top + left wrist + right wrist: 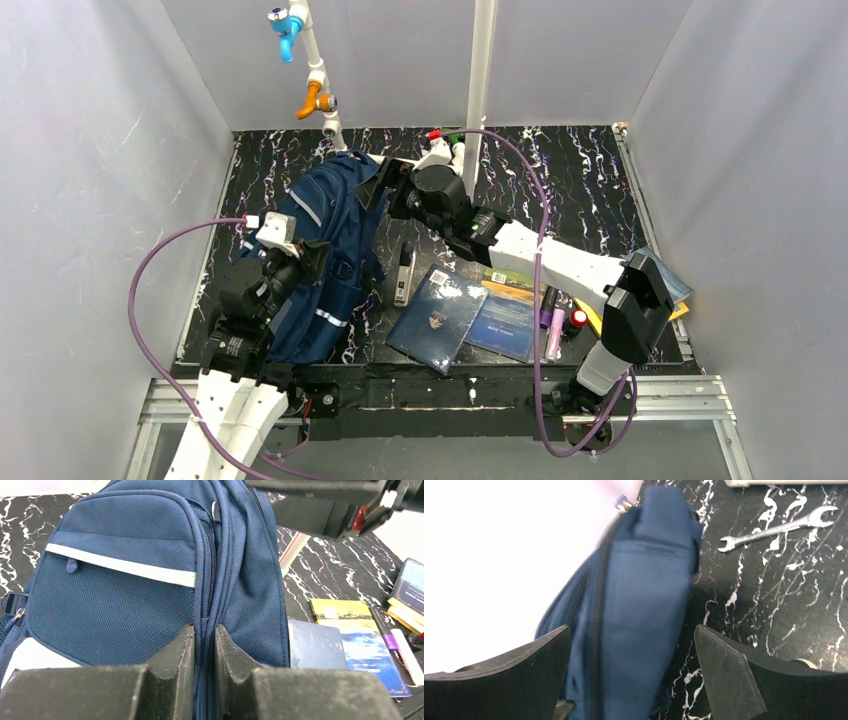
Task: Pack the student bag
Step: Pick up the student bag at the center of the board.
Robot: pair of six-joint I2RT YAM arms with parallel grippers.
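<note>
Student bag (pixel 320 260): lies on the black marbled table (pixel 580 170), toward 9 o'clock in the top view, its top end pointing to 12.
Left gripper (pixel 204 640): nearly closed, pinching a fold of the bag along its zip seam.
Right gripper (pixel 634 650): jaws spread wide either side of the bag's top end, gripping nothing.
Books (pixel 470 315): near 6 o'clock, just beside the bag.
Spanner (pixel 779 528): on the table, apart from the bag.
</note>
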